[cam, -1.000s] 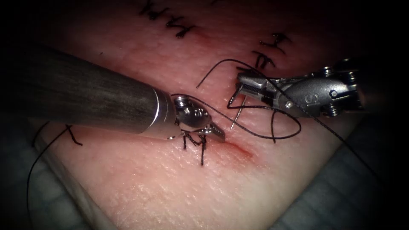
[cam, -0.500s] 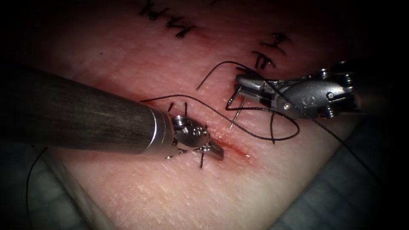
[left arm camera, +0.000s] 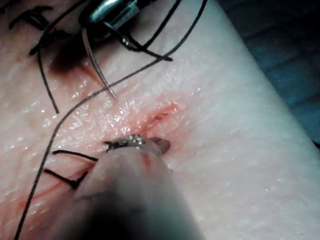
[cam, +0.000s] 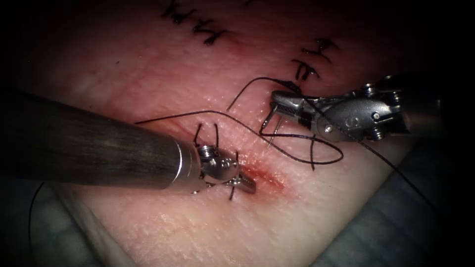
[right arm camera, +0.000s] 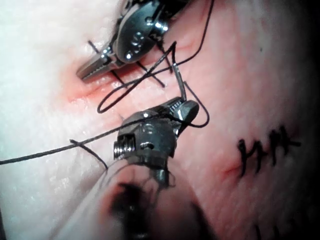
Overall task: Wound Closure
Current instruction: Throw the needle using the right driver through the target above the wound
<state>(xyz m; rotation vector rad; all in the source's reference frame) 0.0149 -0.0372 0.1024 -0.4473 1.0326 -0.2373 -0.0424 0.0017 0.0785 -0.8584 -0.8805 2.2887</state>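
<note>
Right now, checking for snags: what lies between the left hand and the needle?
Endoscope view: a strand of thread crosses bare tissue between left hand and needle.

The left arm's shaft (cam: 89, 143) is a thick, dark grey tube with a faint woven grain, ending in a bright polished collar and a rounded steel wrist with a small screw. Its end effector (cam: 246, 184) has short serrated steel jaws. The right end effector (cam: 278, 101) is polished steel behind slim jaws, with pivot pins, round screw heads and a stamped mark.
</note>
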